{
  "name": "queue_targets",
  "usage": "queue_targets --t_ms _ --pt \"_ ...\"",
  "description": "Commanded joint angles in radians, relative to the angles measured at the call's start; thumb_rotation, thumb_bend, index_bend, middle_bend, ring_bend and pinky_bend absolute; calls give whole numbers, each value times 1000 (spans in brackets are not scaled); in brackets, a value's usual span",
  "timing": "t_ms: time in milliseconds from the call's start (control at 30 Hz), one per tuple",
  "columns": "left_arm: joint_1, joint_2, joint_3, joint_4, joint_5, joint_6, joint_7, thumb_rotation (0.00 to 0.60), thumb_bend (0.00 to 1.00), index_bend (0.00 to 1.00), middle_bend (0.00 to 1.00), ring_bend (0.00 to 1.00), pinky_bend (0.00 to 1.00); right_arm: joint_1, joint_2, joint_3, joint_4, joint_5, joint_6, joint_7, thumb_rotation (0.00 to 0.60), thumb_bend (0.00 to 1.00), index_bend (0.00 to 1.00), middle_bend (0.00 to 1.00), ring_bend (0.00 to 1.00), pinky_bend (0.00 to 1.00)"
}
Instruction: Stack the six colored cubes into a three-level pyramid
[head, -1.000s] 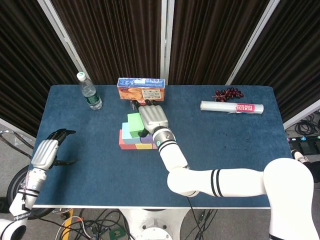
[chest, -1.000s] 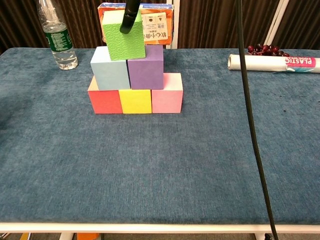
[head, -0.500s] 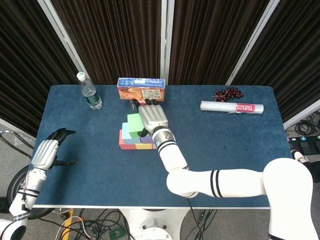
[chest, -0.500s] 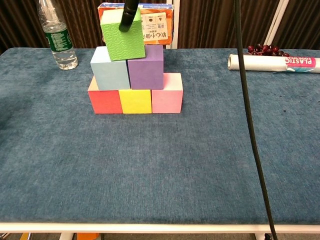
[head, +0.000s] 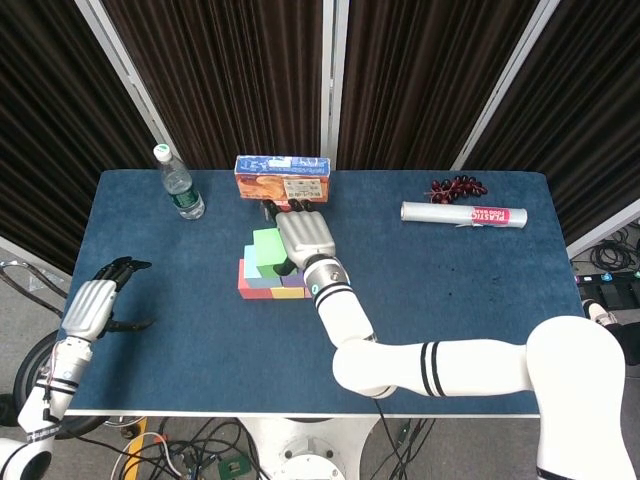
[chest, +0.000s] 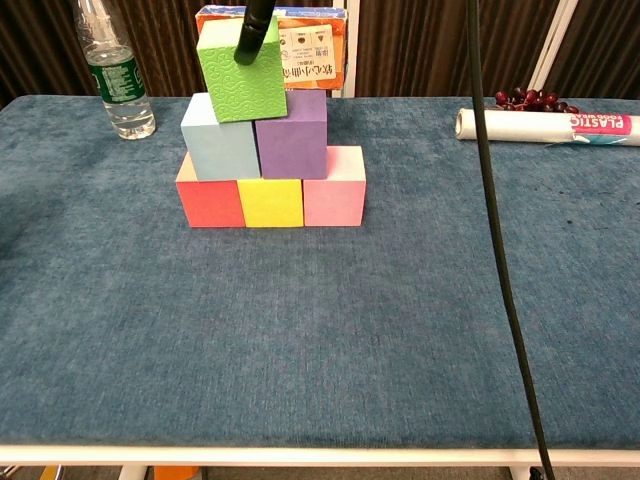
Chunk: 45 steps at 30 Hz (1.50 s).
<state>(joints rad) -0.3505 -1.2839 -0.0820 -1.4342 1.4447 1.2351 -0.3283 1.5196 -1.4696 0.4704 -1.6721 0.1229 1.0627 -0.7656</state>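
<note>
Green cube (chest: 241, 73) tilted atop light blue cube (chest: 220, 136) and purple cube (chest: 292, 133), shifted slightly left and up since a second ago. Right hand (head: 303, 237) holds it, dark fingertip (chest: 252, 33) on its face. Left hand (head: 93, 303) unmoved at table (head: 460, 300) edge, fingers apart, empty.

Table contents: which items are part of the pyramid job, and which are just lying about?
Part of the job:
green cube, held by the right hand
light blue cube
purple cube
red cube
yellow cube
pink cube

Lying about:
water bottle
orange box
grapes
plastic wrap roll
</note>
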Motion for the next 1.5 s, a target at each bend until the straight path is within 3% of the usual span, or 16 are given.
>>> queue_targets --t_ms 33,367,633,833,967,1167,1333,1500 --pt "0 0 0 1 0 -1 -1 600 77 187 180 92 157 -1 -2 1 1 0 1 -2 600 150 0 332 7 0" --pt "0 -4 1 6 0 -1 -5 600 76 187 180 92 157 -6 -13 3 13 1 -1 -11 600 148 0 327 6 0" --pt "-1 -5 -2 10 2 2 -9 600 77 187 172 92 157 -27 14 17 -29 -17 -5 5 600 129 0 66 0 0" --pt "0 7 -2 3 6 6 -2 600 77 187 172 92 157 -89 99 29 -137 -81 26 52 600 127 0 10 0 0" --pt "15 17 -9 9 -11 30 22 600 77 187 172 92 157 -226 203 -12 -269 -254 89 145 600 131 0 31 0 0" --pt "55 17 -14 35 -49 75 92 600 76 187 172 92 157 -531 354 -179 -417 -685 144 366 600 166 0 86 0 0" --pt "99 14 -7 44 -57 138 159 600 76 188 172 92 157 -767 439 -351 -367 -1078 174 563 600 173 0 91 0 0" --pt "153 19 11 28 -32 227 217 600 76 188 172 92 152 -979 448 -483 -219 -1390 318 780 600 185 0 79 0 0"
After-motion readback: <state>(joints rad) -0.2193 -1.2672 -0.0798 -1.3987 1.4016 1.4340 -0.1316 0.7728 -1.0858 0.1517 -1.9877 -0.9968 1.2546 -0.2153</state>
